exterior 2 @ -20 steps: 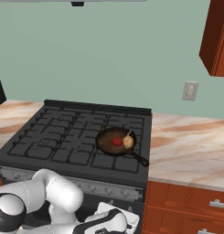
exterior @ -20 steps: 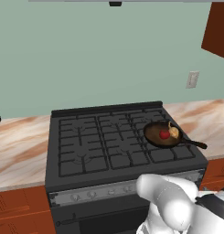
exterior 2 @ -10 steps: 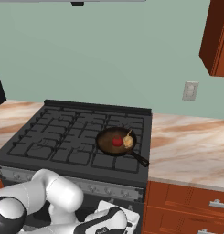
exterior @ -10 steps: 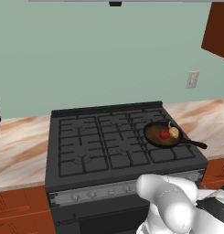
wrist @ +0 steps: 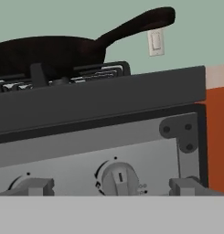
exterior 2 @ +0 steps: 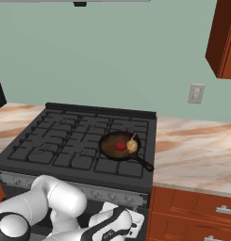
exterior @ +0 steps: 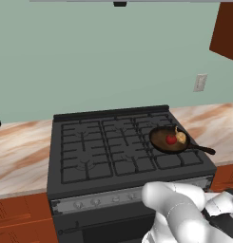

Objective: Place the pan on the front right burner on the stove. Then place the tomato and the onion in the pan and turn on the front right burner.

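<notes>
The claw is open wide and holds nothing; in the hand view its two grey finger tips stand far apart at the bottom, one on each side of a small round knob on the silver front strip of the stove. The claw is low, in front of the stove at its right end, and it looks straight at this knob; the tips do not seem to touch it yet. Above the strip, the pan sits on the front right burner, with its long handle pointing to the near right, over the edge of the stove toward the marble counter. Inside the pan lie the tomato and the onion, just beside each other, the onion on the right. So the first parts of the task look done: the pan is placed and both vegetables are in it. What is left, as I judge, is only to turn on the burner. I see no flame under the pan. The claw must probably close on the knob and turn it, if this knob belongs to the front right burner, which I cannot confirm.
</notes>
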You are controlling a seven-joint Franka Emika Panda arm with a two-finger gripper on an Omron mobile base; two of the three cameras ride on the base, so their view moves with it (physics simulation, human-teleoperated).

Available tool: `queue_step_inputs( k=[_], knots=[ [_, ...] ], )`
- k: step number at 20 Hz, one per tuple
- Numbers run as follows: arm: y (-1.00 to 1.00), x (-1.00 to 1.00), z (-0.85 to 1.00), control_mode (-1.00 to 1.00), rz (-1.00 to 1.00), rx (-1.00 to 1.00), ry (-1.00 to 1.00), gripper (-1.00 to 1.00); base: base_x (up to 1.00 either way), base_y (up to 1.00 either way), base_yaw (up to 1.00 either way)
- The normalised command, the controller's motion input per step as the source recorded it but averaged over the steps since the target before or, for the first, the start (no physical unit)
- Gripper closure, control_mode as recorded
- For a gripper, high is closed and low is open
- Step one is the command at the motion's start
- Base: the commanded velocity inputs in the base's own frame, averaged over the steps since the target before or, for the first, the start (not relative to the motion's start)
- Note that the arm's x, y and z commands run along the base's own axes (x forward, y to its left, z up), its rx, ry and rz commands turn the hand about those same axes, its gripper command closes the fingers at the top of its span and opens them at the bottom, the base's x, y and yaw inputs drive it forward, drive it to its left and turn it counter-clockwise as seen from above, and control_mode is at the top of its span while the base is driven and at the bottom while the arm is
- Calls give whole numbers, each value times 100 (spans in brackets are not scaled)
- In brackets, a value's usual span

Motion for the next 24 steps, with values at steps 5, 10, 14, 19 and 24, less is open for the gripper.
queue_step_inputs(
  k=[5,10,14,19,24],
  knots=[
    [0,15,-5,-100,0,0,0,-100,0,0,0],
    [0,4,-6,-100,0,0,0,-100,0,0,0],
    [0,0,-6,-100,0,0,0,-100,0,0,0],
    [0,0,-3,-100,0,0,0,-100,0,0,0],
    [0,0,0,-100,0,0,0,-100,0,0,0]
  ],
)
